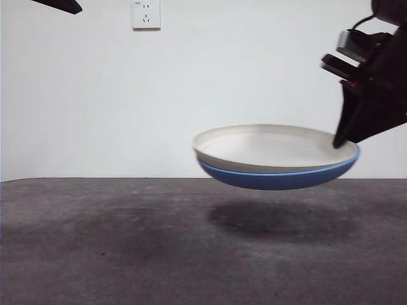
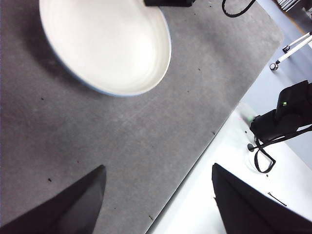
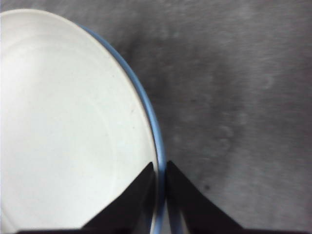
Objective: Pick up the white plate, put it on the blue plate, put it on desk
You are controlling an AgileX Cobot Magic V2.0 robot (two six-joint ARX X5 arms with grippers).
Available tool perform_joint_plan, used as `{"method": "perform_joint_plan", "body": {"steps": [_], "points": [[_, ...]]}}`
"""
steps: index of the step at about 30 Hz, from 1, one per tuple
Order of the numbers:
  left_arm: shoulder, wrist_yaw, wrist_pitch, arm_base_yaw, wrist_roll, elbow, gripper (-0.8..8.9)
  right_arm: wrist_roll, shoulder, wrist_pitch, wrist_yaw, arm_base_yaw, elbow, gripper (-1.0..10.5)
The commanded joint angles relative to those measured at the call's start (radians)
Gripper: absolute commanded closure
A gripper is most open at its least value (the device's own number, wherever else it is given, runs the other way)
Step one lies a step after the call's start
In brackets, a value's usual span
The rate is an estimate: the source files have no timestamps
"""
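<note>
In the front view, the shallow round off-white matte plate (image 1: 270, 147) sits nested inside the shallow round glossy medium-blue plate (image 1: 278, 177), and the pair hangs in the air, clear of the wide dark grey-brown mottled desk (image 1: 127, 248), slightly tilted. A soft dark shadow (image 1: 280, 221) lies on the desk under them. The right gripper (image 1: 340, 141), big and dark, comes in from the upper right side and meets the stacked rims at their right edge. A black tip at the top left corner is the waiting left arm (image 1: 60, 5). A white wall socket (image 1: 146, 14) is on the pale wall behind.

In the left wrist view, the left gripper (image 2: 158, 197) has its two black jaws spread wide apart with nothing between them, over the desk's edge (image 2: 195, 161). The white plate (image 2: 105, 44) lies well away from it, with only a thin blue line of the blue plate (image 2: 116, 94) showing along its rim. A black device with a green light (image 2: 285, 114) and cables stands beside the desk.

In the right wrist view, the right gripper (image 3: 161, 195) has its jaws pinched close together on the rims: one jaw lies on the inside of the white plate (image 3: 63, 131), the other outside the blue plate's edge (image 3: 151, 117), clamping both plates together above the desk (image 3: 243, 97)
</note>
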Motion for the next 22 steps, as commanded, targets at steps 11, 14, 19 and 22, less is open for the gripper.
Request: {"method": "perform_joint_plan", "body": {"steps": [11, 14, 19, 22], "points": [[0.006, 0.003, 0.008, -0.005, 0.019, 0.008, 4.7, 0.154, 0.093, 0.172, 0.03, 0.18, 0.019, 9.3], [0.006, 0.003, 0.008, -0.005, 0.019, 0.008, 4.7, 0.183, 0.14, 0.22, 0.036, 0.199, 0.021, 9.3], [0.006, 0.003, 0.008, -0.005, 0.019, 0.008, 4.7, 0.202, 0.227, 0.257, 0.043, 0.217, 0.027, 9.3], [0.006, 0.003, 0.008, -0.005, 0.019, 0.008, 4.7, 0.209, 0.274, 0.283, 0.045, 0.22, 0.027, 9.3]]}}
